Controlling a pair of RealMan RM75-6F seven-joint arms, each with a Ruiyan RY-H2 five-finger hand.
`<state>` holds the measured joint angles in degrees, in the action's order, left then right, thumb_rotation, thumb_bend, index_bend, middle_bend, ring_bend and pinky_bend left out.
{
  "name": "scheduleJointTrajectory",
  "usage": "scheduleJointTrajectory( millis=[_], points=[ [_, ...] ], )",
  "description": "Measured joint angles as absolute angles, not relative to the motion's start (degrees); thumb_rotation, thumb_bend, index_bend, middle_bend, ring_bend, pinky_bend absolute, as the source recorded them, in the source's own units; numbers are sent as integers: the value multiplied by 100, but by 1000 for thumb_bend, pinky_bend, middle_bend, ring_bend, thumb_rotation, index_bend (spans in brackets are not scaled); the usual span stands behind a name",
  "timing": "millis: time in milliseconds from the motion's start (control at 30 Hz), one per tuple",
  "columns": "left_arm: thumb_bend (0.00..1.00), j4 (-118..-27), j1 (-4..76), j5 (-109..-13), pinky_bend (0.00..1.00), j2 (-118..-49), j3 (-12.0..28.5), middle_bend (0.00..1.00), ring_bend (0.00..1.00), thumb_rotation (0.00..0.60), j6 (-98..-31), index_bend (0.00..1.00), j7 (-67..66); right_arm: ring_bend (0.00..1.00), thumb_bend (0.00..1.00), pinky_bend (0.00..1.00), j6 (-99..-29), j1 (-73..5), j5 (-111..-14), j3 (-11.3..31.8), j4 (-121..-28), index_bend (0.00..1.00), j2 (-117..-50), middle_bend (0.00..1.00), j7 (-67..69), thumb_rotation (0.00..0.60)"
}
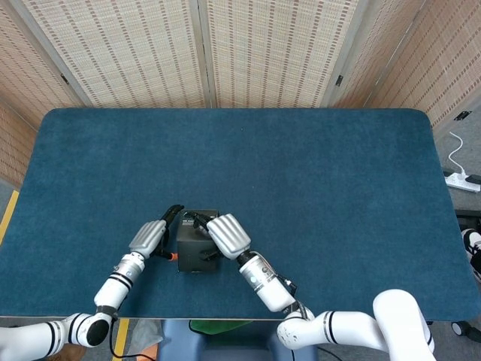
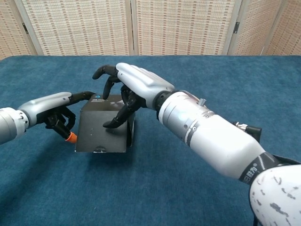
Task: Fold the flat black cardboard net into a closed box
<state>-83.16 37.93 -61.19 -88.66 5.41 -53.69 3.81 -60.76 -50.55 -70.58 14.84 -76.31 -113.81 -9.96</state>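
The black cardboard box (image 1: 197, 248) (image 2: 101, 131) stands folded up near the table's front edge, its top panel tilted toward me. My right hand (image 1: 228, 233) (image 2: 136, 87) lies over it from the right. Its fingers (image 2: 106, 73) arch past the far edge and its thumb (image 2: 117, 120) lies over the front panel. My left hand (image 1: 149, 238) (image 2: 51, 109) is at the box's left side. One finger reaches to the far left corner, the others curl under, and an orange-tipped thumb (image 2: 70, 137) sits by the near left corner. Neither hand grips the box.
The blue felt table (image 1: 301, 173) spreads wide behind and to the right of the box. Its front edge (image 1: 225, 317) runs close below the hands. Woven screens (image 1: 240, 53) stand behind the table. A white power strip (image 1: 462, 180) lies off the right edge.
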Motion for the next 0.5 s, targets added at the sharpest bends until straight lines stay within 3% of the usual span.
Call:
scheduleJointTrajectory(
  millis=[267, 500],
  points=[
    [177, -8657, 3674, -6071, 942, -8330, 432, 16, 706, 600, -5600, 0, -575, 706, 0, 1000, -6207, -5082, -7376, 1335, -7181, 227, -11649, 374, -1334, 600],
    [178, -8921, 3579, -5873, 942, -7854, 565, 0, 697, 600, -5761, 0, -869, 717, 0, 1000, -6488, -5066, -7931, 1056, -6494, 269, -11896, 397, -1445, 600]
  ],
)
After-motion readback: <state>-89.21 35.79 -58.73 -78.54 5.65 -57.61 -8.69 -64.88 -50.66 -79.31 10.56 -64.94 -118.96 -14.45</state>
